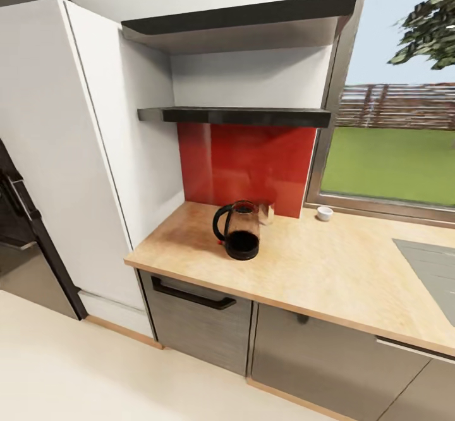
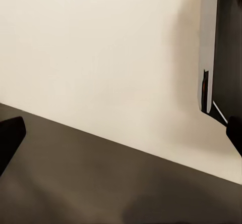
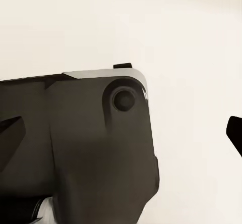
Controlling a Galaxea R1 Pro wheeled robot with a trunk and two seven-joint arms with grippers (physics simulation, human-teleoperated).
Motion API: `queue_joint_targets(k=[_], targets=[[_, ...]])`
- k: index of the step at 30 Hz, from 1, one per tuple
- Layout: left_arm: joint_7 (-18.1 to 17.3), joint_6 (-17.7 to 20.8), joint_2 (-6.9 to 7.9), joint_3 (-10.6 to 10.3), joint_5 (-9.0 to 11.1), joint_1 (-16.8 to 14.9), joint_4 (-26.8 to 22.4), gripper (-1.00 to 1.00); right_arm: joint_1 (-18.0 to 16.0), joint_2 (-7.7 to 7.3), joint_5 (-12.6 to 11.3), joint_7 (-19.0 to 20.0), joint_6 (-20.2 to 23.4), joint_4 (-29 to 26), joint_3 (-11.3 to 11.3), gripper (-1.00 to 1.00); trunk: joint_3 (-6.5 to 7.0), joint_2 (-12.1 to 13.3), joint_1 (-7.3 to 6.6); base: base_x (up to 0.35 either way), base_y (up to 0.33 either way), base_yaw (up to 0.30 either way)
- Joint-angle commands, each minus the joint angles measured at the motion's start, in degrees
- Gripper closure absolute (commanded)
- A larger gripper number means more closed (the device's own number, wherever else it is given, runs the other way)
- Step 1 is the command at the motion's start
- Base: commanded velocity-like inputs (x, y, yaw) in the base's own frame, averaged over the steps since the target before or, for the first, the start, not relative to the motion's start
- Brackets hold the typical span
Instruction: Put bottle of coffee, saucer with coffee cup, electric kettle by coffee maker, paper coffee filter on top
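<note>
Countertop: the kitchen countertop runs from the white tall cabinet to the window; a grey sink is cut in at the far side.
Kettle: the electric kettle stands upright on the wood in front of the red backsplash, its black handle turned to the cabinet.
Behind kettle: a small pale thing touches or nearly touches the kettle; too blurred to name.
Cup: the coffee cup sits near the window sill, well apart from the kettle.
Shelves: the kitchen shelf and the slab above it look bare from this angle; their tops are hidden.
Left gripper: the left gripper shows dark fingertips at both edges of its view, so it is spread wide and holds nothing.
Right gripper: the right gripper is the same, wide and with nothing between the tips, over the robot's dark body.
Risk: I judge that a reach for the shelf may sweep the kettle, because it stands right below.
</note>
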Motion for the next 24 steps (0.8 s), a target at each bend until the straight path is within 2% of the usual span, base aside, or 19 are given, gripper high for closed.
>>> queue_joint_targets(k=[1,6,19,24], targets=[[0.1,0.0,-0.02,-0.5,0.2,-0.1,0.1,-1.0,0.0,0.05,0.2,-0.1,-0.1,-0.1,-0.4,-1.0,-0.11,-0.1,0.05,0.152,0.331,0.0],[0.1,0.0,-0.04,-0.5,0.2,-0.1,0.1,-1.0,0.0,0.05,0.2,0.0,-0.1,-0.1,-0.5,-1.0,-0.11,-0.1,0.05,0.129,0.331,-0.126],[0.1,0.0,0.05,-0.5,0.2,0.0,0.2,-1.0,0.0,0.02,0.1,-0.2,0.1,-0.2,-0.6,-1.0,-0.11,-0.1,0.05,0.013,0.327,-0.262],[0.1,0.0,0.12,-0.5,0.1,0.0,0.1,-1.0,0.0,0.06,0.1,-0.1,0.1,-0.3,-0.5,-1.0,-0.11,-0.1,0.05,0.0,0.126,-0.089]])
